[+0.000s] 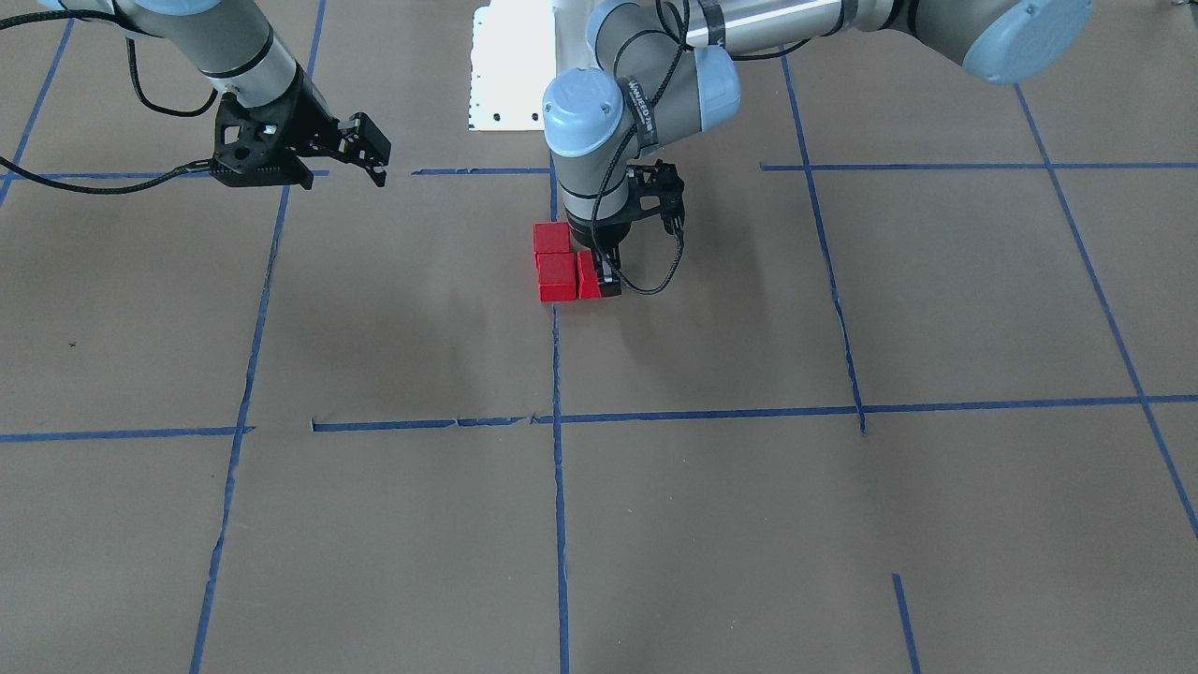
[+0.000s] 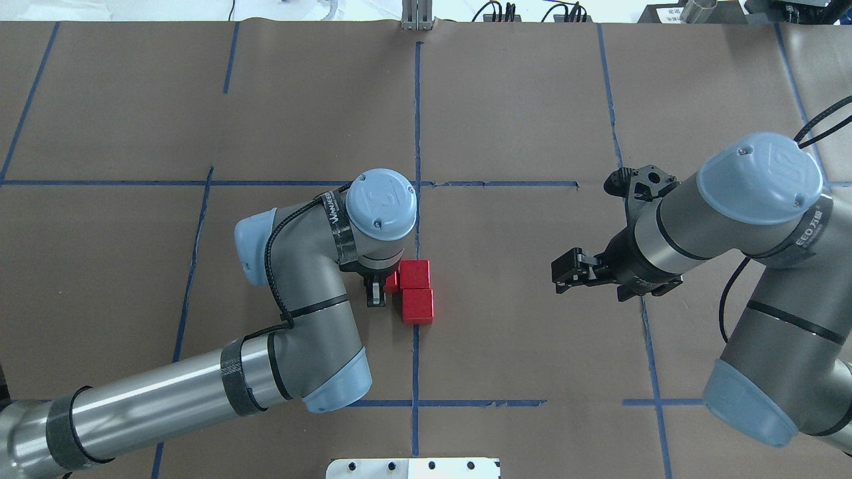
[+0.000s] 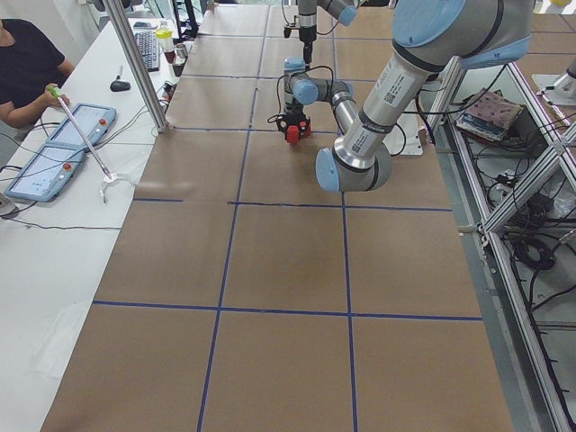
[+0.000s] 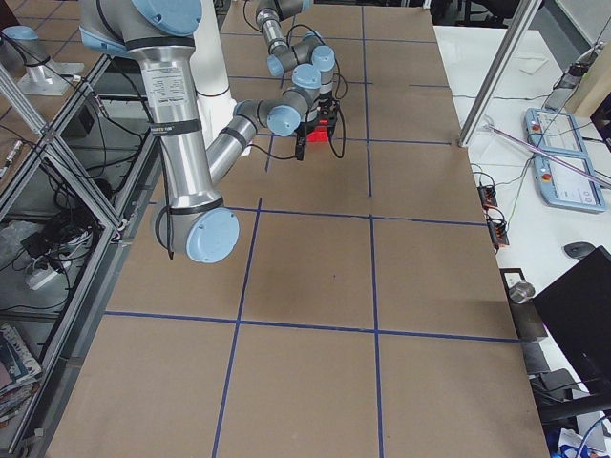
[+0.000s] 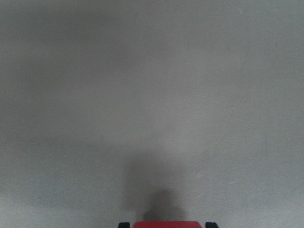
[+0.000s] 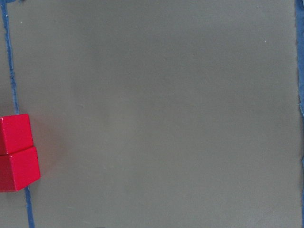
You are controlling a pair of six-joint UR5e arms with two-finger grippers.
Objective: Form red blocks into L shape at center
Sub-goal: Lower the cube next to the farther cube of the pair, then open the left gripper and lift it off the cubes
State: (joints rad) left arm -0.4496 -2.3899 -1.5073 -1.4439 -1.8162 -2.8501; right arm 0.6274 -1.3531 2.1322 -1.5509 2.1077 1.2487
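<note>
Two red blocks [image 1: 552, 238] [image 1: 557, 277] lie touching in a row on the center blue tape line [image 1: 555, 356]; they also show in the overhead view [image 2: 415, 273] [image 2: 417, 305] and at the left edge of the right wrist view [image 6: 14, 133]. My left gripper [image 1: 602, 278] points straight down and is shut on the third red block [image 1: 589, 274], which sits on the paper against the side of one end block of the row. That block is mostly hidden under the wrist in the overhead view [image 2: 393, 282] and shows at the bottom edge of the left wrist view [image 5: 166, 224]. My right gripper [image 1: 376, 150] is open and empty, hovering well to the side.
A white plate [image 1: 510, 65] of the robot base lies just behind the blocks. Brown paper [image 2: 519, 319] with blue taped grid squares covers the table. The left arm's elbow [image 2: 299, 313] hangs over the area beside the blocks.
</note>
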